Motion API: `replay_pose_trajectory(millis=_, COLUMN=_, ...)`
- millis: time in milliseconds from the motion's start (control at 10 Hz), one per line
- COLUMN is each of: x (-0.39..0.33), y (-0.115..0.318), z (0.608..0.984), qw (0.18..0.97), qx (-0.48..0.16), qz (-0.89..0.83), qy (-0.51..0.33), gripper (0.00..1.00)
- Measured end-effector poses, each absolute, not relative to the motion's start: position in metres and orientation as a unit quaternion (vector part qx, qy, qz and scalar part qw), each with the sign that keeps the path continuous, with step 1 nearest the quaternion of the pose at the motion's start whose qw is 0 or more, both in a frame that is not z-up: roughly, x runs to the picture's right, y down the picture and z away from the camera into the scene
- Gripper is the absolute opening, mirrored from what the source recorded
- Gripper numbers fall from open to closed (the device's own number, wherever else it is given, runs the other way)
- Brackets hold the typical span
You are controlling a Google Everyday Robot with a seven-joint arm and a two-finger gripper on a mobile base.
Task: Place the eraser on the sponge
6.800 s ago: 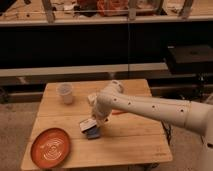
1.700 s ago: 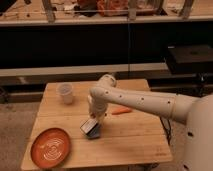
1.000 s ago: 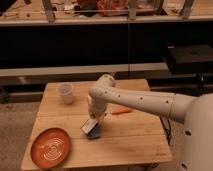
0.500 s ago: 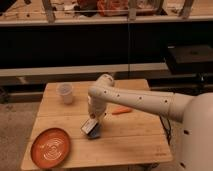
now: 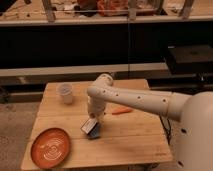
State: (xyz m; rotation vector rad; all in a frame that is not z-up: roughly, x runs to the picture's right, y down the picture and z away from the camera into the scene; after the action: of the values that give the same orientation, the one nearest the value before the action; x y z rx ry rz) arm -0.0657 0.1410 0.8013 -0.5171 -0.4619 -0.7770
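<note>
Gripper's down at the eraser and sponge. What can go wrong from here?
1. The eraser looks tilted against the sponge, not flat on it, so it may slide off onto the table.
2. The gripper hangs close over both, so pulling away may drag the eraser or shove the small sponge sideways.

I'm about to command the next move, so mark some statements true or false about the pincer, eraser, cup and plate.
The pincer is low over the eraser. True.
The cup lies tipped on the plate. False: it stands upright on the table, off the plate.
The orange stick lies on the table, off the plate. True.
The eraser lies on the plate. False: it is at the sponge, apart from the plate.
</note>
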Motion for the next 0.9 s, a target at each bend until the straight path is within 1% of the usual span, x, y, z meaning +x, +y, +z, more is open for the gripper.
replay_pose_trajectory(millis=100, x=-0.066, y=0.141, z=0.802, qw=0.866, qx=-0.247, qz=-0.374, qy=-0.221, gripper=0.02)
replay_pose_trajectory(millis=200, x=-0.067, y=0.141, z=0.802, qw=0.866, qx=-0.247, qz=-0.375, qy=-0.221, gripper=0.07)
replay_pose_trajectory(millis=300, x=-0.067, y=0.141, z=0.805, qw=0.861, qx=-0.243, qz=-0.384, qy=-0.227, gripper=0.10)
replay_pose_trajectory(millis=500, x=-0.066, y=0.144, z=0.812, qw=0.843, qx=-0.234, qz=-0.418, qy=-0.245, gripper=0.01)
replay_pose_trajectory(millis=900, x=-0.070, y=0.152, z=0.817, qw=0.809, qx=-0.227, qz=-0.481, qy=-0.250, gripper=0.00)
